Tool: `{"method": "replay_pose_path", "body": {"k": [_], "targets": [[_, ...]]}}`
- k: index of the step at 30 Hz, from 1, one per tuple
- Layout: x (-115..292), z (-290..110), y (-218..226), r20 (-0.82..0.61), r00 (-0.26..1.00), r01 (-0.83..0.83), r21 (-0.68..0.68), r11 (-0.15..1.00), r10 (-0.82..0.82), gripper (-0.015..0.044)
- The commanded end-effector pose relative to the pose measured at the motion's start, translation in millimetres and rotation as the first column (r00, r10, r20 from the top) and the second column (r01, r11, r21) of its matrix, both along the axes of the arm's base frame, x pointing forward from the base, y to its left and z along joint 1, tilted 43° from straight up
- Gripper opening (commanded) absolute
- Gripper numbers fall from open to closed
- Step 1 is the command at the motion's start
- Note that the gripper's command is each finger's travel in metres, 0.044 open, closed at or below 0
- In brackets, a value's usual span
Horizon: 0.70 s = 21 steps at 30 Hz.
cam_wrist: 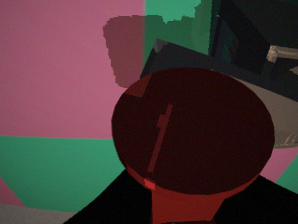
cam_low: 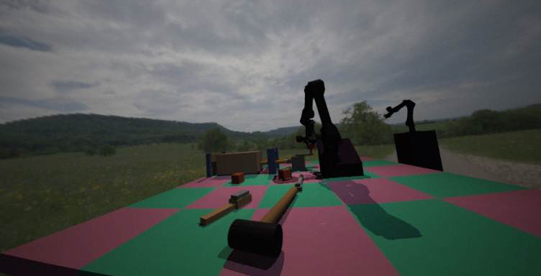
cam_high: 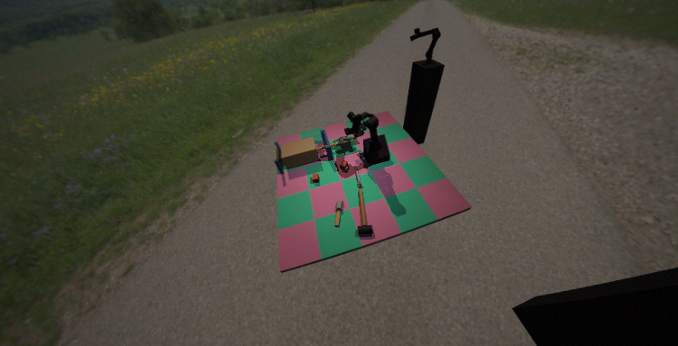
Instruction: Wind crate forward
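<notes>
The tan crate (cam_high: 297,152) (cam_low: 237,162) sits flat between blue frame posts (cam_high: 326,144) (cam_low: 272,159). An orange strap (cam_high: 331,145) runs from it to the grey winch (cam_high: 345,144) (cam_low: 298,162). My gripper (cam_high: 354,132) (cam_low: 310,143) (cam_wrist: 177,160) hangs a little above and to the right of the winch. It is shut on the stem of the dark red winch handle (cam_wrist: 193,129) (cam_low: 310,146). In the wrist view the handle's round end fills the middle and hides what lies straight below.
Two orange blocks (cam_high: 316,177) (cam_high: 343,165) lie in front of the rack. A long black-headed mallet (cam_high: 362,210) (cam_low: 261,232), a small hammer (cam_high: 339,212) (cam_low: 226,208) and a thin tool (cam_high: 357,176) lie on the checkered bench. A second arm on a black pillar (cam_high: 421,99) stands behind.
</notes>
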<state>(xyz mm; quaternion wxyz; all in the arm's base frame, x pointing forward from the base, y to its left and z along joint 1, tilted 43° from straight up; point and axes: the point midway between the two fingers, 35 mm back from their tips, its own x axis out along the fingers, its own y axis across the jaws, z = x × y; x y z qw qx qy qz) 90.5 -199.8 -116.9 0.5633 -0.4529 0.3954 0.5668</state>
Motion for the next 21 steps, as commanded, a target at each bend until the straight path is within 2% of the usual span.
{"method": "replay_pose_path", "body": {"k": [1,21], "targets": [[-2.2,-8.1,-5.9,-0.007,1.0,-0.003,-0.004,1.0,0.003,0.0],[-2.8,-22.5,-23.1,-0.007,1.0,-0.003,-0.006,1.0,0.003,0.0]]}}
